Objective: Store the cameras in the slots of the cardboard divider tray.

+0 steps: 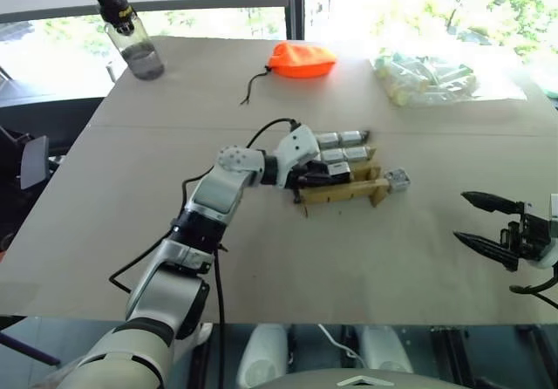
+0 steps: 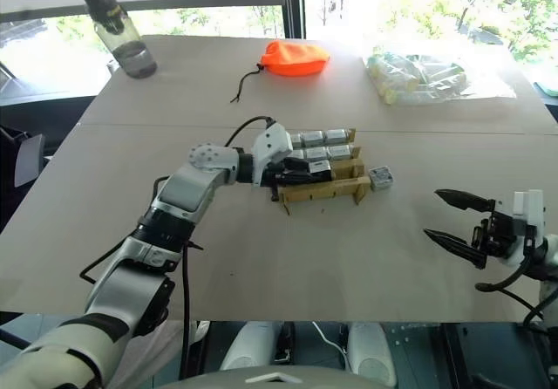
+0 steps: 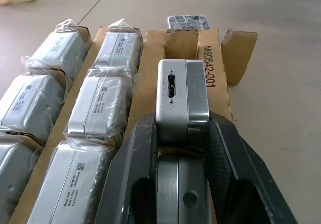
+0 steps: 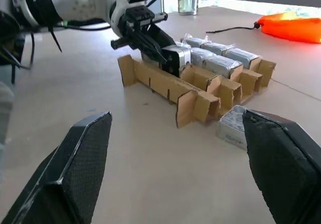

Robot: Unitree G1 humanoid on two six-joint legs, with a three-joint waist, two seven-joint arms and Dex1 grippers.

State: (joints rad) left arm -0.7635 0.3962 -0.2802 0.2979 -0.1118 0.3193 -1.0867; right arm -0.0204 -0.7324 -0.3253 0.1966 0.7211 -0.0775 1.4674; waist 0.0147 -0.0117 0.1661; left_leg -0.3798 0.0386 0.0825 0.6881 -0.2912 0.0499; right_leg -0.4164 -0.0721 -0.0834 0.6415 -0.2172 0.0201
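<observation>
The cardboard divider tray (image 1: 342, 193) lies at mid-table. Its two far rows hold plastic-wrapped cameras (image 1: 342, 145), seen close in the left wrist view as wrapped cameras (image 3: 103, 103). My left gripper (image 1: 330, 173) is shut on a bare silver camera (image 3: 181, 101), held port-end outward just over the tray's near row (image 3: 213, 68). One more camera (image 1: 397, 178) lies loose on the table just past the tray's right end, also visible as the loose camera (image 4: 235, 126). My right gripper (image 1: 462, 217) hovers open and empty well to the right of the tray.
A water bottle (image 1: 131, 36) stands at the far left. An orange pouch (image 1: 301, 59) with a black cord (image 1: 253, 88) lies at the far middle. A clear bag of pale tubes (image 1: 427, 77) sits far right. Bare table runs between tray and right gripper.
</observation>
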